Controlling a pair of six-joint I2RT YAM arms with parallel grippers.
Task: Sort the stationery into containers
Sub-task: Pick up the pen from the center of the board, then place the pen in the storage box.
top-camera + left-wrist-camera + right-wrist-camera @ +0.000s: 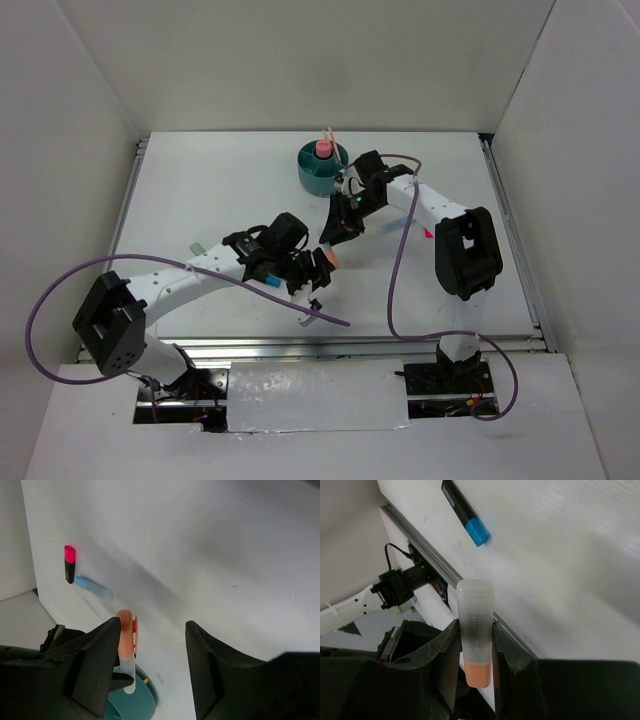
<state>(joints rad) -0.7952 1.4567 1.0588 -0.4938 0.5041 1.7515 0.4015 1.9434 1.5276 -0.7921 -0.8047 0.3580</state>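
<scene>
Right hand [475, 627]: pressed against both sides of an orange highlighter [475, 605], pinching it at mid-length. The highlighter has a peach-orange cap and a frosted, translucent body with a squared, rounded end. The cap end stands clear of the fingers and the frosted part sits between them. It is held off the bench [220, 190], over the middle of the near half.

Left hand [152, 625]: part open, nothing between the fingers. In its wrist view the same highlighter shows just beside its left finger; contact cannot be confirmed.

Teal organizer cup [312, 176]: upright toward the far edge of the bench, centre. A pink-capped item [323, 149] stands in it; which compartment cannot be made out.

Loose on the bench:
- pink-and-black marker [69, 564], lying flat, with a pale blue piece [92, 586] just beside its black end;
- black pen [462, 507] with a blue cap, lying near the front rail;
- mint green stub [198, 245], beside the left arm.
</scene>
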